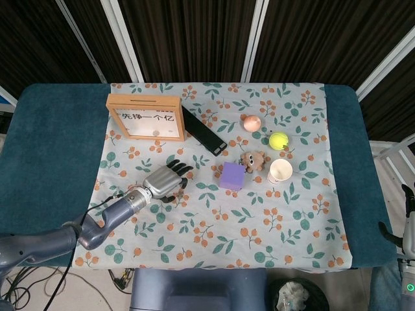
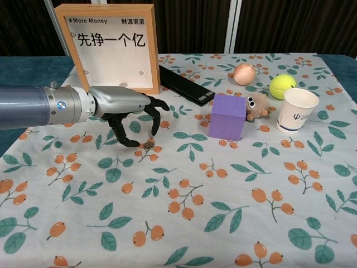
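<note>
The left hand (image 2: 125, 109) hangs low over the flowered cloth (image 2: 234, 212), hemmed at the back by the upright wooden frame (image 2: 109, 44) and the black bar (image 2: 184, 84) lying just beside it. To its right the purple block (image 2: 227, 116) stands near, with the plush toy (image 2: 257, 106), paper cup (image 2: 297, 110), tennis ball (image 2: 282, 86) and peach-coloured ball (image 2: 244, 73) crowded behind. The front half of the cloth lies open, a broad way through.
</note>
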{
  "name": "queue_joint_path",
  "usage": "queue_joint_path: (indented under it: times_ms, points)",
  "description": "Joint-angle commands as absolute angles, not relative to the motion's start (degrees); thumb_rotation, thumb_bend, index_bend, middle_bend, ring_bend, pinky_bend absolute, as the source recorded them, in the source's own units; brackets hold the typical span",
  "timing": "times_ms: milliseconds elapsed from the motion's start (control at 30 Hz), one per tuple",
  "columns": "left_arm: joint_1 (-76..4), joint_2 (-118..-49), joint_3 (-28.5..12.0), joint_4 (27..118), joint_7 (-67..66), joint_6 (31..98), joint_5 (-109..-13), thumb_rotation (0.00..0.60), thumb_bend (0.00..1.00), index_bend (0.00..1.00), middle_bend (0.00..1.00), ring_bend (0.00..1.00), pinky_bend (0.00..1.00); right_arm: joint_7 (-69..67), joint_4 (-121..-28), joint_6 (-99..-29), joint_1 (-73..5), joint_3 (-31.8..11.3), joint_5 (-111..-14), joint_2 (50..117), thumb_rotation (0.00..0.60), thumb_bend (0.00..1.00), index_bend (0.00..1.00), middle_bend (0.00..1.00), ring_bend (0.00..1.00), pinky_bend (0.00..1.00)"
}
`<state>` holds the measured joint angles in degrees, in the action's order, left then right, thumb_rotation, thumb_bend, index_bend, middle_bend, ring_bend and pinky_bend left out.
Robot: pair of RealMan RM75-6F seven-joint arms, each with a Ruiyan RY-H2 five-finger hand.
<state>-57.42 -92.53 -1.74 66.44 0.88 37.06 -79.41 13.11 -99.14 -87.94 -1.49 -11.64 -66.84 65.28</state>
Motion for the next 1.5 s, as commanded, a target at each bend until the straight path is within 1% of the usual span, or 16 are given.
queue_joint_path:
  times_ms: [33,167,433,1500]
  points:
    - [-56.8,-91.8,-1.0,66.9,2.4,37.9,-80.9,0.6,0.29,0.4,0.04,0.0,0.0,13.1,-99.1,-87.9,-1.5,-11.6,-66.8,65.3,0.6,0.26,0.13,0.03,0.0,0.0]
    - [-56.5,-91.3,-0.1,66.8,3.5,38.6,-82.7,0.6,0.29,0.41,0.04,0.0,0.0,13.2,-99.1,-87.9,-1.5,-11.6,-66.8,65.3,0.6,0.26,0.13,0.03,0.0,0.0]
    - [-56.7,-92.3,0.5,65.1,4.9,38.7,-84.4,0.6,0.29,0.41,0.04,0.0,0.0,13.1,-99.2,-87.9,-1.5,-11.7,-66.6,65.3,0.6,0.26,0.13,0.03,0.0,0.0]
    - [-57.1,-94.5,0.5,62.3,5.4,38.0,-85.6,0.6,0.29,0.41,0.04,0.0,0.0,13.2,-99.5,-88.0,-1.4,-11.9,-66.1,65.0,0.6,0.26,0.13,0.03,0.0,0.0]
